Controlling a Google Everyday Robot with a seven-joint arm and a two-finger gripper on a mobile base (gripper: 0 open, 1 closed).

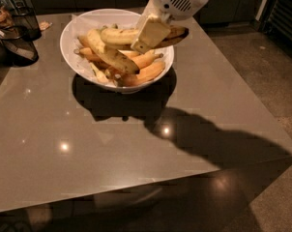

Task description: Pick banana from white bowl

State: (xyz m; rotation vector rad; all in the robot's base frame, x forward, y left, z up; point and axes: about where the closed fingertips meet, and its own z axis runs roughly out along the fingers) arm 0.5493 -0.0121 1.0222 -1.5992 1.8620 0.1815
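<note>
The banana (pixel 116 36) is observed just above the fruit pile in the white bowl (pixel 86 18), its darkened end projecting over the right rim. The gripper (pixel 146 36) is positioned directly against the banana's middle, partly covering it. Whether the banana is pinched cannot be determined. The bowl is set on a glossy table (pixel 136 149), with a dark mesh basket (pixel 16 41) noted at the left edge.

speckled banana (pixel 115 36) above white bowl (pixel 70 38), pincer (pixel 142 41) on it
</note>
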